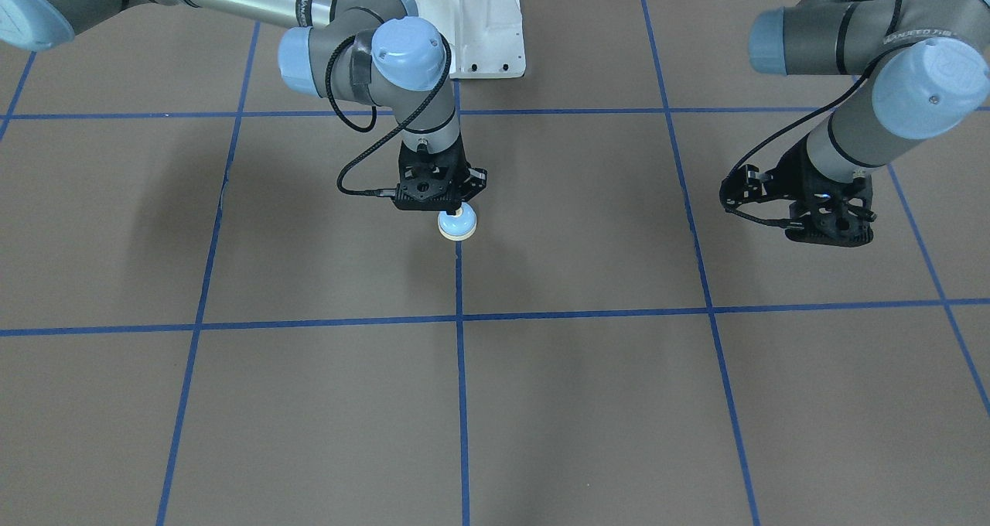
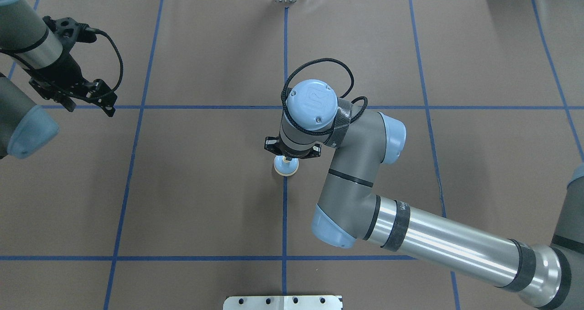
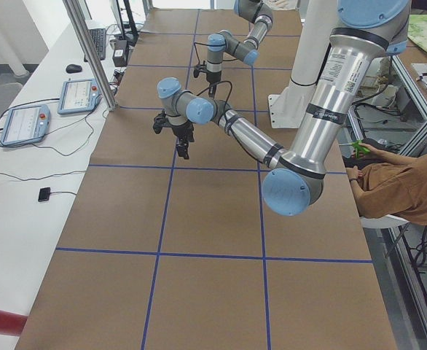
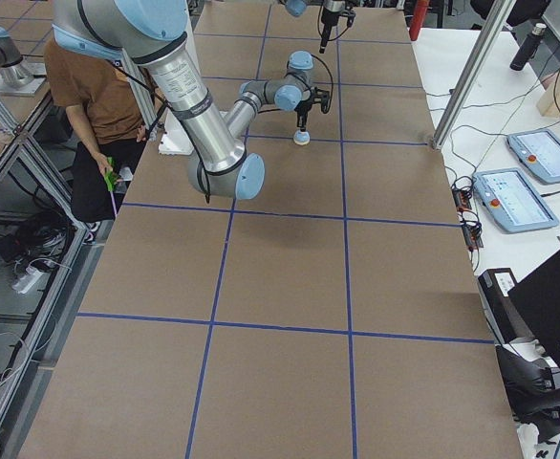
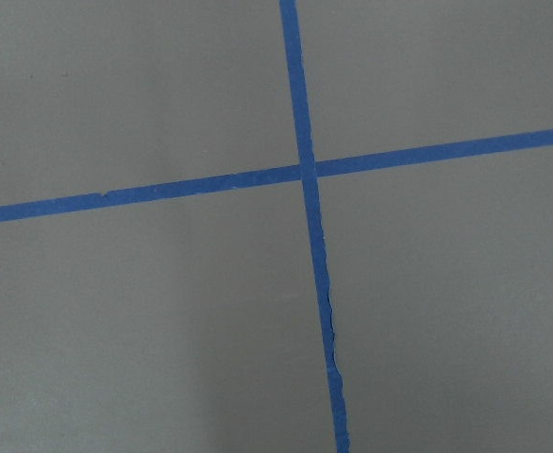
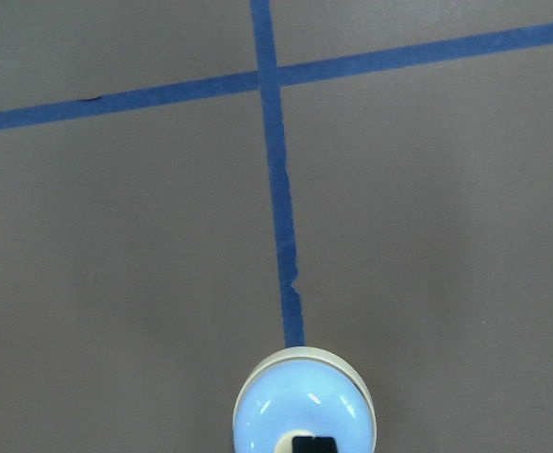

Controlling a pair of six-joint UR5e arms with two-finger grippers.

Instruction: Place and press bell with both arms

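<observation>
Reading the bell (image 1: 457, 224) first: small light-blue dome, cream base ring, cream round button on top. It's upright on the worktop (image 1: 588, 402), right on the blue tape line (image 1: 462, 387) that runs down the middle, about mid-square between two cross lines. The overhead view puts it at the same spot (image 2: 286, 166), with the dome half tucked under the wrist above it. In the right wrist view the dome (image 6: 305, 415) sits at the bottom centre, with glare spots on the blue.

Right gripper (image 1: 453, 210): pointing straight down over the bell, fingers drawn in tight. One black fingertip (image 6: 312, 444) shows dead centre on the button. It looks like shut fingertips on the button, not on the dome or base ring. The rest of the gripper is clear of the worktop.

Left gripper (image 1: 827, 236): well apart from the bell, off to the side, hanging above bare worktop, holding nothing and touching nothing. From overhead (image 2: 89, 102) the fingers read as spread, and neither of them enters the left wrist view, which shows only a tape crossing (image 5: 307, 172).
</observation>
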